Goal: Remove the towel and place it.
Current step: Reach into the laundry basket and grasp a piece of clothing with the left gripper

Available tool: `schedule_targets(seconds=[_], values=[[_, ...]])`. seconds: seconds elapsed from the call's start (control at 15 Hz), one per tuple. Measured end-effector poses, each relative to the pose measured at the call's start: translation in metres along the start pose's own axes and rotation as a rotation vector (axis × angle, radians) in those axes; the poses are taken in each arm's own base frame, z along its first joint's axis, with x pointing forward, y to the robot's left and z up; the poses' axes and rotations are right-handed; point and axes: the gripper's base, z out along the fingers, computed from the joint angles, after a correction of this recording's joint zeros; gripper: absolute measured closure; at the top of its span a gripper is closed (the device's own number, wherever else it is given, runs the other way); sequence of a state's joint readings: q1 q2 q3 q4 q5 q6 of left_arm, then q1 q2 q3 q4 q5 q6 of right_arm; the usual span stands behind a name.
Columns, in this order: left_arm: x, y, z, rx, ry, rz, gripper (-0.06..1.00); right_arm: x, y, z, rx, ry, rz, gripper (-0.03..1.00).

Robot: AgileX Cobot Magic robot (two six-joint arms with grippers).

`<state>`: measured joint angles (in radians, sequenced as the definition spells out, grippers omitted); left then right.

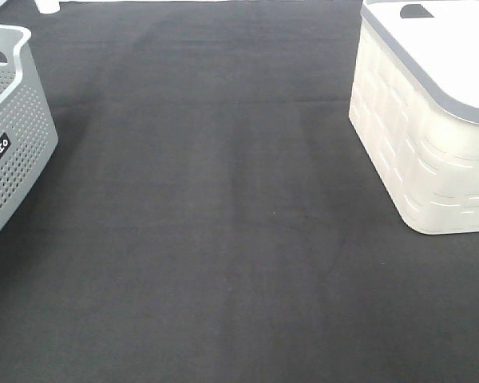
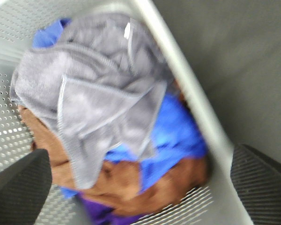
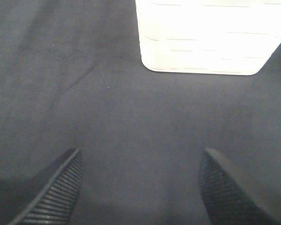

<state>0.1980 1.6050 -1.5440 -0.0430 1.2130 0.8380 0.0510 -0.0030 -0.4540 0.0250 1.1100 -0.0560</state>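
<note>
The towel (image 2: 89,98), a crumpled grey-purple terry cloth with a stitched hem and a small white tag, lies on top of a pile inside the grey perforated basket (image 2: 187,89). My left gripper (image 2: 140,185) hovers over the pile, open, with its two black fingers (image 2: 18,187) wide apart and nothing between them. My right gripper (image 3: 140,187) is open over bare dark cloth, some way from the white basket (image 3: 206,37). Neither arm shows in the high view, and the towel is out of sight there.
Under the towel lie blue (image 2: 175,136), brown (image 2: 145,187) and purple (image 2: 103,213) cloths. In the high view the grey basket (image 1: 8,136) stands at the left edge and the white basket with a grey rim (image 1: 431,136) at the right, on a black tablecloth (image 1: 223,223).
</note>
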Motion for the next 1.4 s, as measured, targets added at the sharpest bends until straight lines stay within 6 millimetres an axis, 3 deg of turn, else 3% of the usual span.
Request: schedule_targets(seconds=[0.13, 0.33, 0.8, 1.4], values=[[0.014, 0.018, 0.021, 0.013, 0.073, 0.096, -0.03, 0.000, 0.000, 0.000, 0.000, 0.000, 0.000, 0.29], [0.032, 0.040, 0.047, 0.034, 0.126, 0.103, -0.03, 0.000, 0.000, 0.000, 0.000, 0.000, 0.000, 0.29], [0.023, 0.068, 0.138, 0.057, 0.107, 0.108, -0.03, 0.000, 0.000, 0.000, 0.000, 0.000, 0.000, 0.29], [0.022, 0.067, 0.177, 0.184, 0.122, 0.055, -0.03, 0.000, 0.000, 0.000, 0.000, 0.000, 0.000, 0.29]])
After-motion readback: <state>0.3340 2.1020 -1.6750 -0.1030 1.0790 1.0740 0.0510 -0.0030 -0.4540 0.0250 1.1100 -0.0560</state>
